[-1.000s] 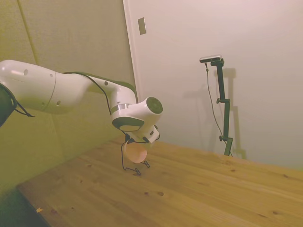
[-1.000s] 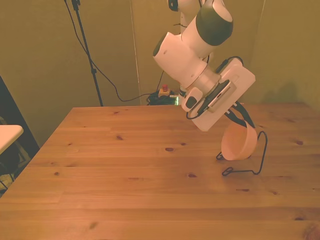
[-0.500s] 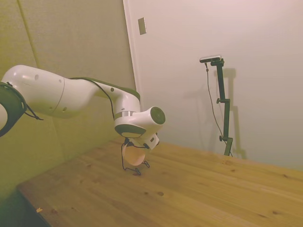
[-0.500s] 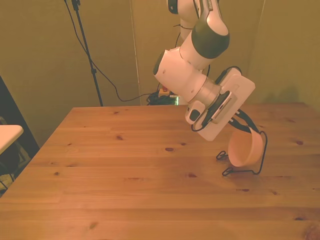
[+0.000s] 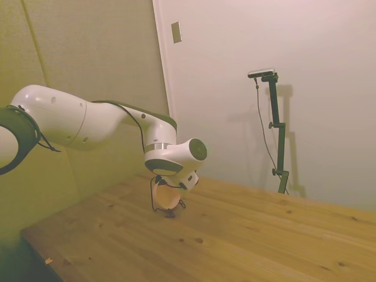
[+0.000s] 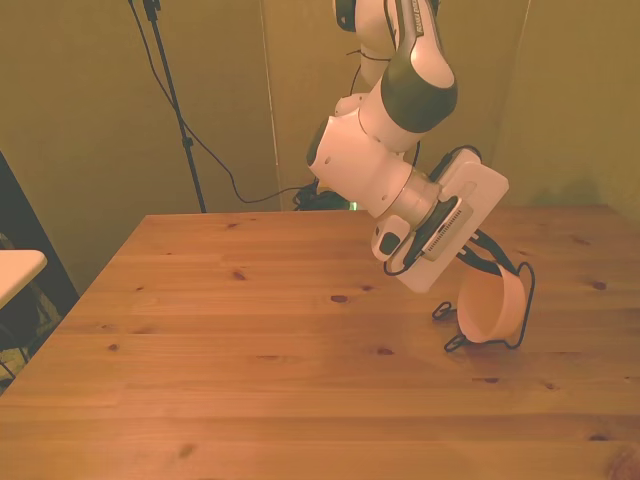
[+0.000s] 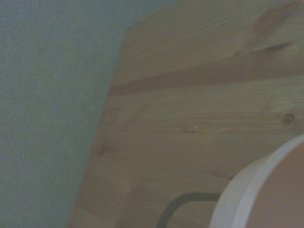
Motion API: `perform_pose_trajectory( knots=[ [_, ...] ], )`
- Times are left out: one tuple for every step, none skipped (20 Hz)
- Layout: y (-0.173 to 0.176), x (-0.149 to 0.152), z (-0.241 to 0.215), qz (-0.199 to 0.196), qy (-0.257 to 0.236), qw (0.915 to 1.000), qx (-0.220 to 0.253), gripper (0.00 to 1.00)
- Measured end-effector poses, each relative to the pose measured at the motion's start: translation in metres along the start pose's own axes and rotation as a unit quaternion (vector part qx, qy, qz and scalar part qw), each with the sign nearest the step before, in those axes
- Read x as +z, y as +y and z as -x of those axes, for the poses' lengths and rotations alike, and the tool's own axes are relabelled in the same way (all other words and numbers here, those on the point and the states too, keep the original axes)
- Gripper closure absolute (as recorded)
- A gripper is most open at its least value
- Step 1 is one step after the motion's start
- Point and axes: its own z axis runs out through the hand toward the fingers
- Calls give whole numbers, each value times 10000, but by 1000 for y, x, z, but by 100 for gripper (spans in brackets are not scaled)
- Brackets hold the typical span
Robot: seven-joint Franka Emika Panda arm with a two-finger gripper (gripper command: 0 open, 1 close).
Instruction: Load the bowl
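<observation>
The bowl (image 6: 490, 310) is pale pink and sits tipped on its side in the rack (image 6: 522, 305), a thin black wire loop w/ small feet on the table (image 6: 250, 340). The bowl's open side faces the front view's left. It is on the front view's right side of the table.

The gripper (image 6: 487, 262) is right at the bowl's top edge, reaching down at a slant from the white arm (image 6: 385, 150). Its dark fingers are close around the rim, so it looks like it is holding the bowl, but the hand hides part of them.

In the side view the bowl (image 5: 167, 200) is a small peach shape under the wrist, inside the wire rack (image 5: 154, 197), near the table's far side by the wall.

The wrist view shows the bowl's pale rim (image 7: 247, 190) up close, a bit of dark wire (image 7: 175, 204) next to it, and the wood table (image 7: 199, 109) behind. It's blurry.
</observation>
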Motion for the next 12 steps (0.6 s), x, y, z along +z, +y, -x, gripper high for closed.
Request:
perform_pose_trajectory(
  knots=[
    [0,0,-1,1,-1,10000,1,0],
    [0,0,-1,0,0,10000,0,0],
    [0,0,-1,0,-1,10000,-1,0],
    [0,0,-1,0,-3,10000,-2,0],
    [0,0,-1,-1,-7,10000,-2,0],
    [0,0,-1,-2,-12,10000,-3,0],
    [-1,0,-1,-4,-15,10000,-7,0],
    [-2,0,-1,-8,-18,10000,-15,0],
    [-3,-1,-1,-15,-23,10000,-25,0],
    [-4,-3,0,-26,-35,10000,-33,0],
    [-5,-7,0,-41,-48,10000,-37,0],
    [-6,-13,1,-59,-14,10000,-43,0]
  ],
)
